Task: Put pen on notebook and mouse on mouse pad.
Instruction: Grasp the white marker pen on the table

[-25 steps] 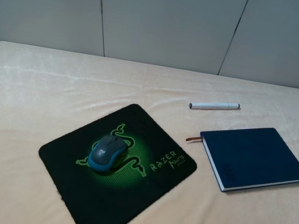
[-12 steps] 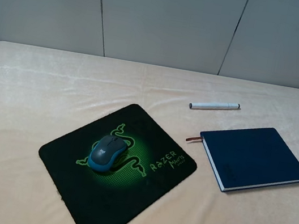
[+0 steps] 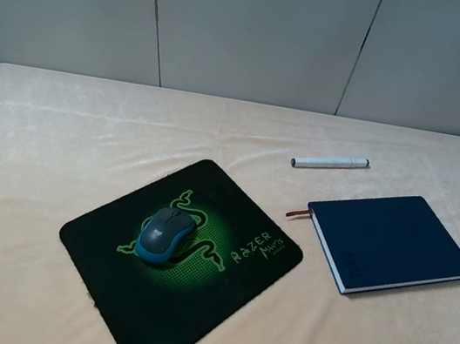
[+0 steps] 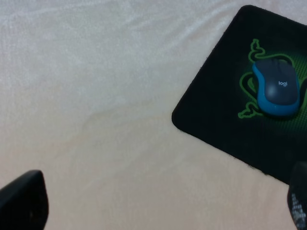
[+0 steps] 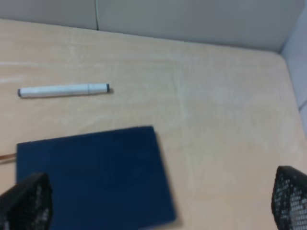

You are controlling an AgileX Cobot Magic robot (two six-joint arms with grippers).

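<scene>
High view, centre-left: grey-teal mouse [image 3: 165, 234] on black green-logo mouse pad [image 3: 180, 314]; upper right, slim white pen [image 3: 330, 162] above navy hardcover notebook [image 3: 390, 243], apart. Caught only from the wrists: left gripper [image 4: 160, 203], right gripper [image 5: 157, 199], splayed wide, empty.

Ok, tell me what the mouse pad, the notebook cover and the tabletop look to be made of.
Mouse pad: probably a cloth-faced mat, matte black, with a slightly fuzzy edge.
Notebook: likely a smooth matte hardcover, navy, with white page edges.
Table: seems covered in soft cream fabric, with faint creases and sheen.

Staged office-desk test setup: mouse pad [image 3: 108, 266], notebook [image 3: 390, 243], beige-cloth table [image 3: 39, 149], plain grey wall panels [image 3: 253, 35].
</scene>
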